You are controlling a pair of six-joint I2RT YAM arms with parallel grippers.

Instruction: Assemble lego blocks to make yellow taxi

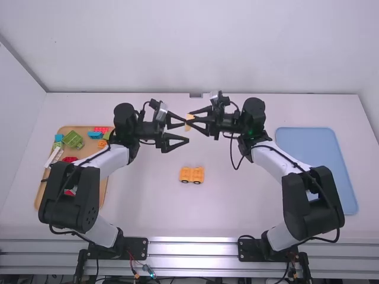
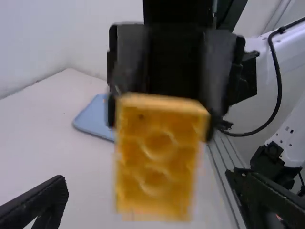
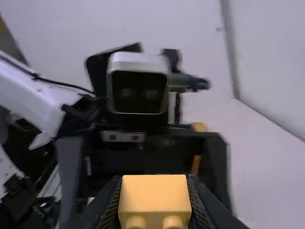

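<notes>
Right gripper point(image 1: 189, 122): clamped on a yellow block point(image 3: 154, 195), raised over the middle of the table.
Left gripper point(image 1: 186, 131): fingers spread apart, facing its counterpart at close range.
Wheeled yellow piece point(image 1: 192, 174): sits on the white table point(image 1: 237, 204), nearer than both grippers and between the two arms.
Left side: a brown tray point(image 1: 103, 195) holds coloured bricks point(image 1: 73, 140), partly behind the left arm.
Right side: a blue tray point(image 1: 314, 148) lies flat.
</notes>
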